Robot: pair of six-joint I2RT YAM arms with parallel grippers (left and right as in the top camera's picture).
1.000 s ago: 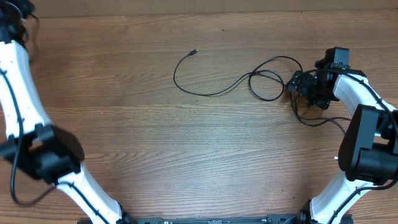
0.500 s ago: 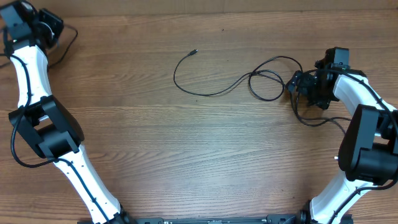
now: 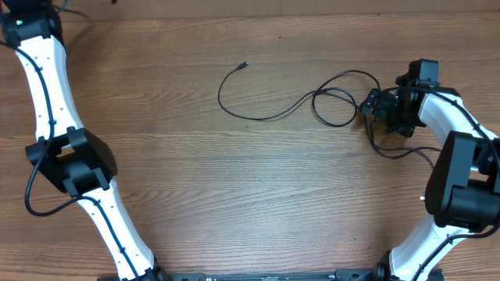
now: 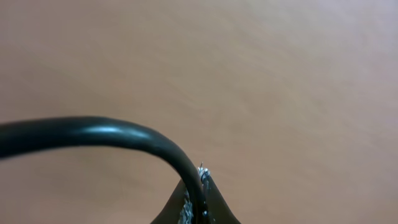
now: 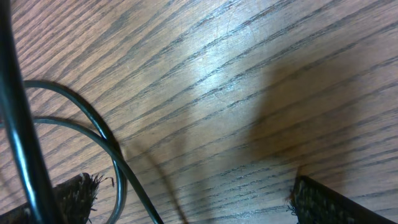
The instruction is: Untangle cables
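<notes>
Right gripper [image 3: 367, 109] first, seen from above: it sits low on the wooden table [image 3: 234, 195] with its fingers spread wide and nothing in them. The cables [image 3: 334, 108] lie in loops just in front of it. One thin line runs far out ahead to a small plug end [image 3: 244, 65]. My left arm [image 3: 48, 78] reaches off to the far corner, and the edge of the picture cuts off its gripper.

From the left wrist, my left gripper [image 4: 198, 208] is squeezed tight on one black cable [image 4: 93, 130], which bends out of the tips and off to one side. I think I hold it out here to keep it apart from the others. Behind it is only blurry brown.

From the right wrist, my two fingertips [image 5: 71, 196] stand far apart. Thin cable curves lie flat on the wood, close by one fingertip. I think the fingers are wide so they can close on a strand. All around is brown wood with dark lines, shiny in one spot. No room shows.
</notes>
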